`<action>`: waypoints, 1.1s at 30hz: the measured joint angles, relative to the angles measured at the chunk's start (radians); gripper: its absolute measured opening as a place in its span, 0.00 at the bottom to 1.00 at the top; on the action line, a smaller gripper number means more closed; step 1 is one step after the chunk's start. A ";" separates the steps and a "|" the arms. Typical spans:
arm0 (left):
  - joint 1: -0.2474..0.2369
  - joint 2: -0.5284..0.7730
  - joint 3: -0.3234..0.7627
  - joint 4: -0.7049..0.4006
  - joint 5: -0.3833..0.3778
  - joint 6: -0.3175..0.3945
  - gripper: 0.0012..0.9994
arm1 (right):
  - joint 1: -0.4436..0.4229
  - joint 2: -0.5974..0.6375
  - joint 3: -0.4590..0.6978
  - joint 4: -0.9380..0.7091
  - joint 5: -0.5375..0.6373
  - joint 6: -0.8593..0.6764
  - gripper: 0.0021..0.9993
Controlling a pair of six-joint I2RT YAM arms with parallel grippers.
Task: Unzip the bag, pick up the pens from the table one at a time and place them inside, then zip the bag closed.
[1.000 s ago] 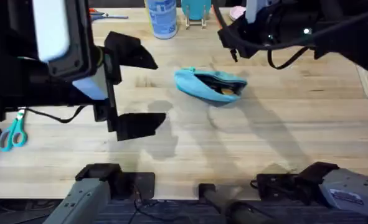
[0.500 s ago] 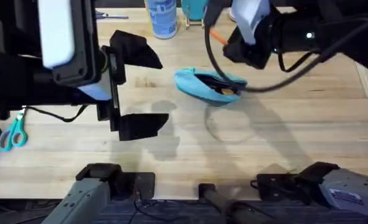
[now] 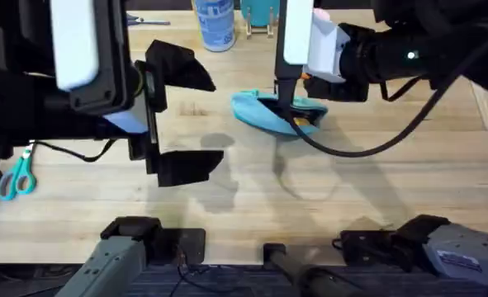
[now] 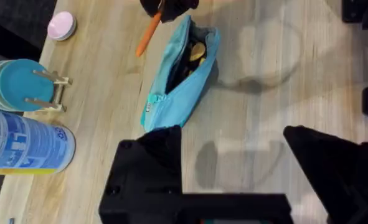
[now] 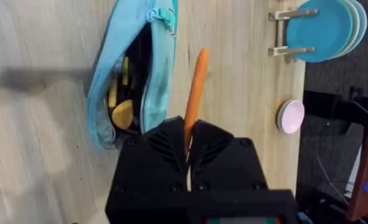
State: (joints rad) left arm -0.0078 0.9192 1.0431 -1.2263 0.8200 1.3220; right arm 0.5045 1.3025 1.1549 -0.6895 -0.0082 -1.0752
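Your bag [image 3: 277, 113] lies unzipped mid-table [image 3: 351, 190] (yellow-orange items inside), your right gripper [image 5: 188, 144] clenched on an orange pen [image 5: 193, 93] just beside it. Your left gripper [image 3: 180, 115] hangs released nearby; canister [image 3: 214, 23], plate rack [image 4: 18, 86] and scissors [image 3: 16, 177] ring the scene.

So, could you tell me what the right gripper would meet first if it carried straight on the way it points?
Probably the table just beside the open bag: the right gripper is shut on the pen, which lies alongside the pouch, not over its opening. Depth is hard to judge.
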 joint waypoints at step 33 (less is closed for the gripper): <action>0.000 0.000 0.000 0.000 0.000 0.000 0.99 | 0.001 0.083 0.003 -0.126 -0.120 0.051 0.03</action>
State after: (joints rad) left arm -0.0078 0.9192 1.0431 -1.2263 0.8200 1.3216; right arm 0.5056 1.3854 1.1584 -0.8158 -0.1286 -1.0247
